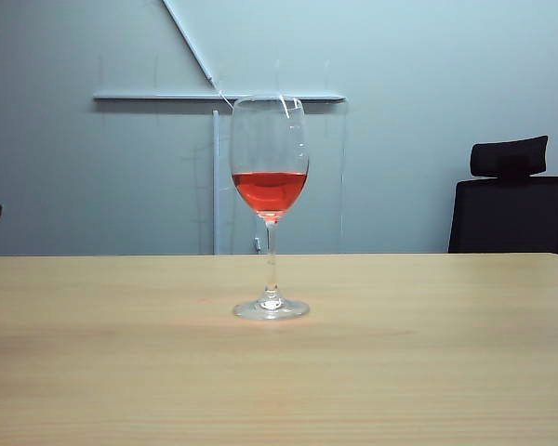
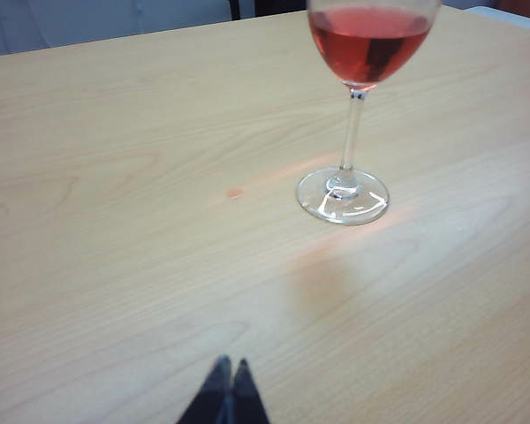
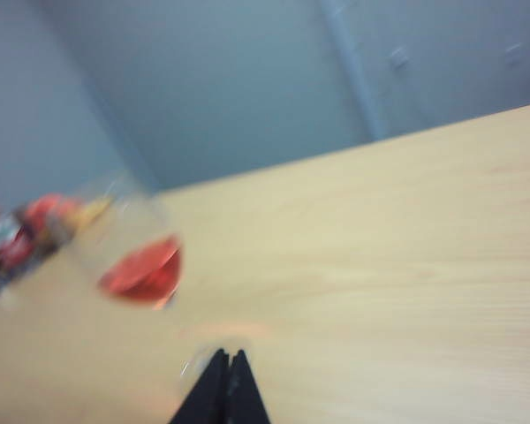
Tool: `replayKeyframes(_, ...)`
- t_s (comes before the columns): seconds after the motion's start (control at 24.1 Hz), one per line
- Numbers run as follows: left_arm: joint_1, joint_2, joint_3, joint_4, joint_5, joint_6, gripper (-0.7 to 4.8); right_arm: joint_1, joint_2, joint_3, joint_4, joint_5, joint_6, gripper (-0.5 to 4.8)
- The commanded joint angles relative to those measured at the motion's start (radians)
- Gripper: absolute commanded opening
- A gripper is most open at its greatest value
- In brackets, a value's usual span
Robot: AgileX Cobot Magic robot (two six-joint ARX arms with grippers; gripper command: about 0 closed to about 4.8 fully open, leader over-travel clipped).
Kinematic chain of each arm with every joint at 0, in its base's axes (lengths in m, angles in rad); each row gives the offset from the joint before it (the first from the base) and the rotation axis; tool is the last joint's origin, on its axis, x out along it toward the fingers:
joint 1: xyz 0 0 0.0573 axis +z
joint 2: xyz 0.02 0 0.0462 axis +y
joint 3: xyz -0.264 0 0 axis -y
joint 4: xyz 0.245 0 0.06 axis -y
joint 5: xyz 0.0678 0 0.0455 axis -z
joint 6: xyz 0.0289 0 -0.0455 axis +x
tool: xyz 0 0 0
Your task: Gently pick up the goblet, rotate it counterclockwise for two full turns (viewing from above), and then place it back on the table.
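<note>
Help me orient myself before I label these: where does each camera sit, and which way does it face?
Exterior view: low at table height, facing the goblet, wall and chair; no arm visible.
Left wrist view: above the table, looking down toward the goblet's foot; shut left hand tips show.
Right wrist view: tilted, blurred, toward table edge and wall; shut right hand tips show.
Shared: all see the goblet, untouched.

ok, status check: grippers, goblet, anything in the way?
Left gripper shut, empty, short of goblet. Right gripper shut, empty, also off it. Goblet upright on table, untouched. Nothing in the way.
</note>
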Motion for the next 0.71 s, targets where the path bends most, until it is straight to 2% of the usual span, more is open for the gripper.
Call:
replayKeyframes(0.04,-0.003,-0.002,0.003,0.008,0.002,0.0,-0.05,0.114,0.156,0.008,0.165,0.033,-0.13,-0.02)
replayKeyframes(0.08,-0.002,-0.002,0.003,0.009,0.001,0.0,-0.05,0.151,0.213,0.011,0.201,0.038,-0.165,0.26)
replayKeyframes(0.12,-0.002,-0.002,0.003,0.008,0.0,0.0,-0.05,0.187,0.275,0.015,0.245,0.06,-0.202,0.91)
replayKeyframes(0.17,-0.002,-0.003,0.003,0.009,0.0,0.0,-0.05,0.267,0.418,0.026,0.359,0.138,-0.255,2.77)
replayKeyframes(0.21,-0.002,-0.003,0.003,0.009,0.0,0.0,-0.05,0.301,0.487,0.033,0.415,0.179,-0.274,3.17)
replayKeyframes(0.33,-0.002,-0.003,0.003,0.009,0.0,0.0,-0.05,0.387,0.74,0.073,0.62,0.268,-0.34,3.28)
replayKeyframes(0.54,-0.002,-0.003,0.003,0.009,0.0,0.0,-0.05,0.425,1.22,0.213,0.976,0.232,-0.351,3.27)
replayKeyframes(0.71,-0.002,-0.003,0.003,0.009,0.0,0.0,-0.05,0.448,1.483,0.314,1.164,0.236,-0.353,3.23)
